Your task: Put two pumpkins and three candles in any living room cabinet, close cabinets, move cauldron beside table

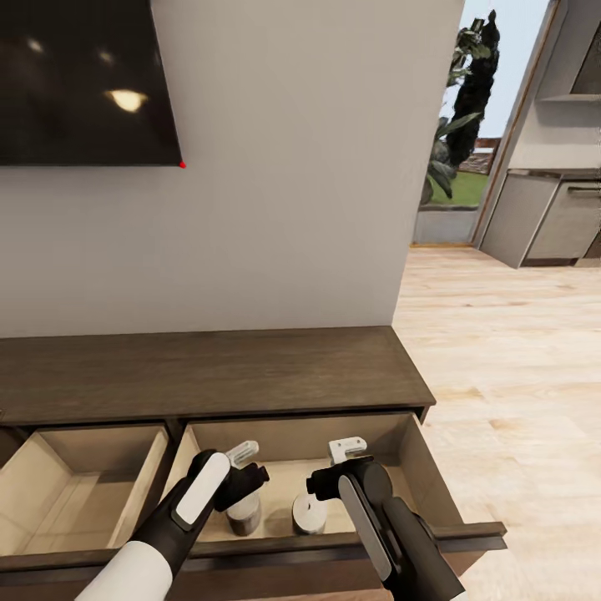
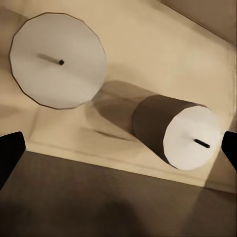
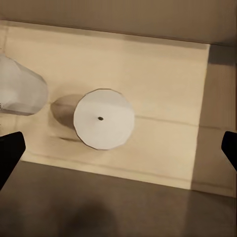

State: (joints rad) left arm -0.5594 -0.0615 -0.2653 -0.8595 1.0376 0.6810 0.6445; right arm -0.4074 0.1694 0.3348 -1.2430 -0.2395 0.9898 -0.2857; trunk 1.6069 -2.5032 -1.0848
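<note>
The dark-brown cabinet stands against the wall with both drawers pulled out. Two short white candles stand upright in the right drawer, one under my left gripper and one under my right gripper. In the left wrist view both candles appear, one and the other, with my left gripper open above them. In the right wrist view a candle sits below my open right gripper, and the second candle is beside it.
The left drawer is open, and its pale inside is bare. A dark TV hangs on the wall above. To the right, wood floor leads to grey kitchen cabinets and a plant by a doorway.
</note>
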